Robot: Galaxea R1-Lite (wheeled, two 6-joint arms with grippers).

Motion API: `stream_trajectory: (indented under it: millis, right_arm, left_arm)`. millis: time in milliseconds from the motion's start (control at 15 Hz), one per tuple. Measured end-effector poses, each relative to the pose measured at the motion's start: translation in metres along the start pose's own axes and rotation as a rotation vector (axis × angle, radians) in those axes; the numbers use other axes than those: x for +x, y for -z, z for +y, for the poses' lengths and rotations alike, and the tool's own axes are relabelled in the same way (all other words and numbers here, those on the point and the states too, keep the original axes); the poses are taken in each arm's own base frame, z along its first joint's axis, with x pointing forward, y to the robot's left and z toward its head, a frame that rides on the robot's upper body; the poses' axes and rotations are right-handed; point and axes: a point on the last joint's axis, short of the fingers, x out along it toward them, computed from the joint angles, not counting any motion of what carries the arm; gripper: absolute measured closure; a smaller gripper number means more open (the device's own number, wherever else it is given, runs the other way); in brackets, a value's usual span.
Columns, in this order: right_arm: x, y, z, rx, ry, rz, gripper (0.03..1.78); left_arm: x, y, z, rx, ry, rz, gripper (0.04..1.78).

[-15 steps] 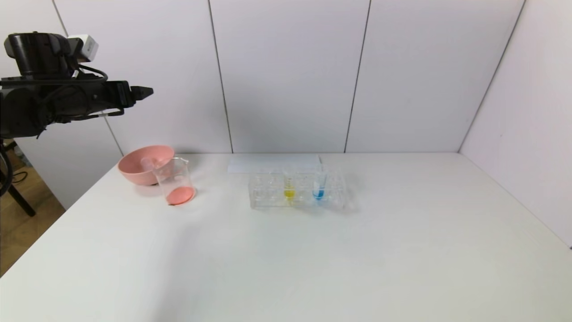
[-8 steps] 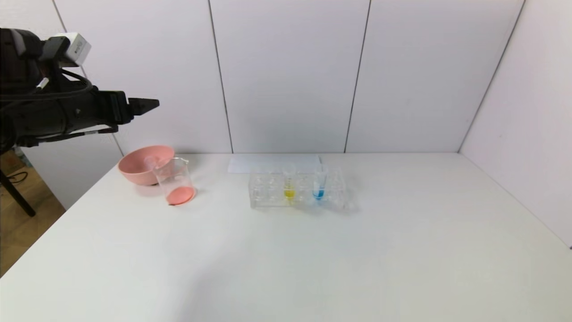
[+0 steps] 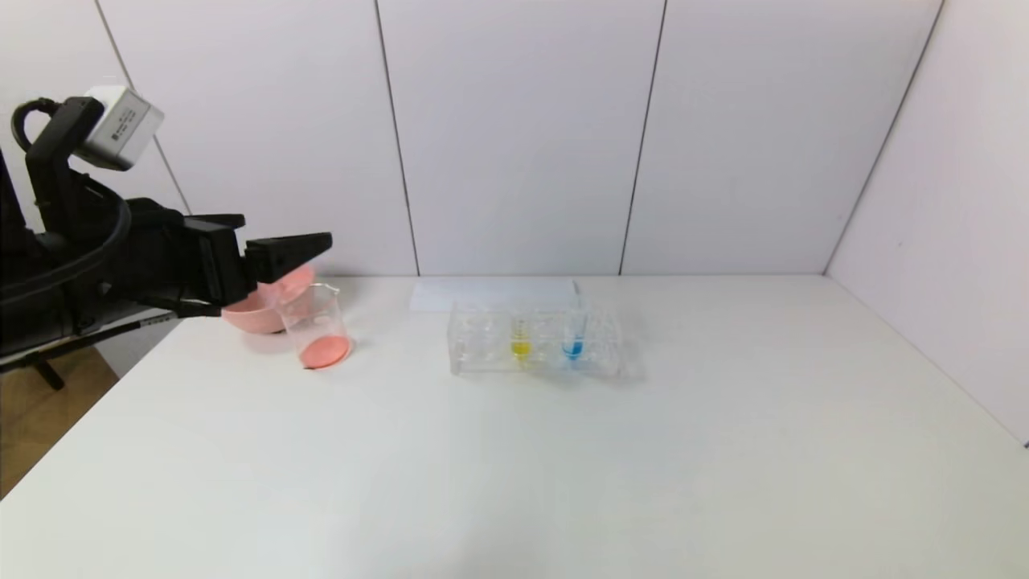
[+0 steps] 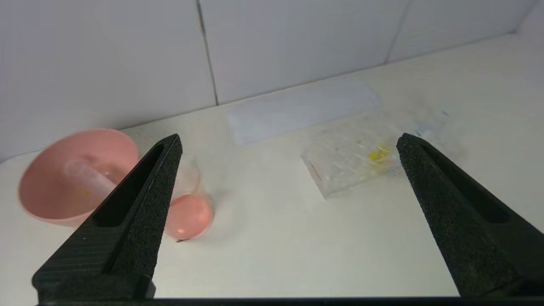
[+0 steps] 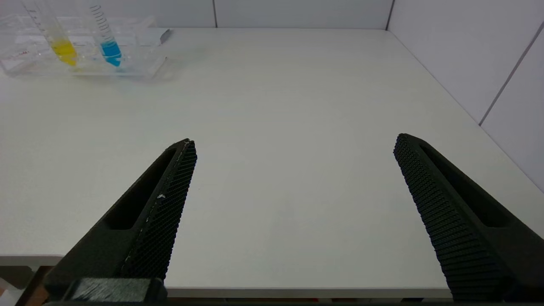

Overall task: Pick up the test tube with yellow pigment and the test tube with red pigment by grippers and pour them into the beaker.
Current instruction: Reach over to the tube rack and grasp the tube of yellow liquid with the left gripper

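- Right wrist view shows you the right gripper (image 5: 293, 146) spread wide, empty, at the table's (image 5: 272, 127) near edge.
- Your left gripper (image 3: 309, 245) hangs open in the air, short of the bowl (image 3: 241, 315).
- Red liquid sits in the beaker (image 3: 317, 326); the yellow tube (image 3: 520, 338) stands racked farther off.

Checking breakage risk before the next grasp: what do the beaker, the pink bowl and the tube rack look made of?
The beaker: clear and thin-walled with a pouring lip, likely glass, though clear plastic is possible. The pink bowl: opaque, matte, evenly coloured, probably plastic. The tube rack: transparent blocky walls with holes, apparently acrylic or similar plastic.
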Motion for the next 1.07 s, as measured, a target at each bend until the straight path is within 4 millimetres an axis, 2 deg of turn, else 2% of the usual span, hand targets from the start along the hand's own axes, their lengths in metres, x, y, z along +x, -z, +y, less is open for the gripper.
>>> stream_trajectory:
  millis: [267,533,800,1067]
  right_arm:
    - [0.000,0.000,0.000,0.000,0.000,0.000,0.11]
    - [0.000,0.000,0.000,0.000,0.000,0.000,0.11]
    - [0.000,0.000,0.000,0.000,0.000,0.000,0.11]
    - [0.000,0.000,0.000,0.000,0.000,0.000,0.11]
  left_arm:
    - [-0.009,0.012,-0.028,0.009,0.130,-0.010,0.06]
    - [-0.003,0.027,-0.044,0.018,0.208,-0.030,0.06]
    - [0.017,0.045,-0.057,0.023,0.263,-0.014,0.06]
    - [0.054,0.063,-0.071,0.026,0.307,-0.024,0.06]
